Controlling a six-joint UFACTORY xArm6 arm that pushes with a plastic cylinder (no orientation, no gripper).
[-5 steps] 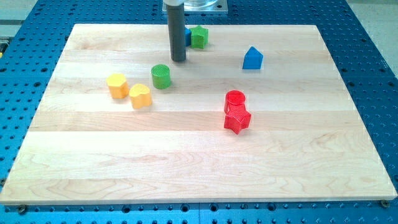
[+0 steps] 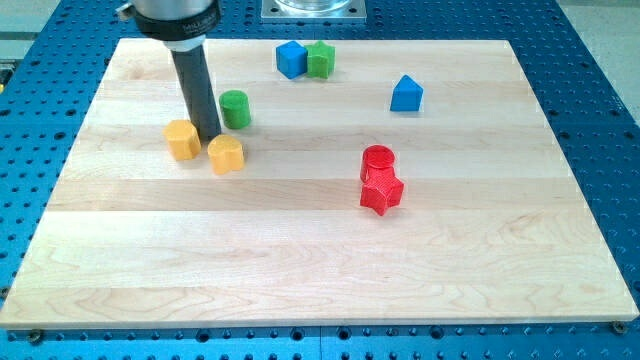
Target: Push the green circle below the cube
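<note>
At the board's upper left we find my tip (image 2: 209, 134), a bare rod end with no fingers to open or close, set down between two yellow blocks: one (image 2: 183, 139) just to its left, the other (image 2: 226, 154) just below and to its right. We note the green circle (image 2: 235, 108) just up and right of the rod, close beside it. Farther along the top edge a blue cube (image 2: 291, 58) touches a green block (image 2: 320, 58). A blue triangle (image 2: 406, 93) sits apart at right; a red circle (image 2: 378, 159) touches a red star (image 2: 381, 190) below it.
</note>
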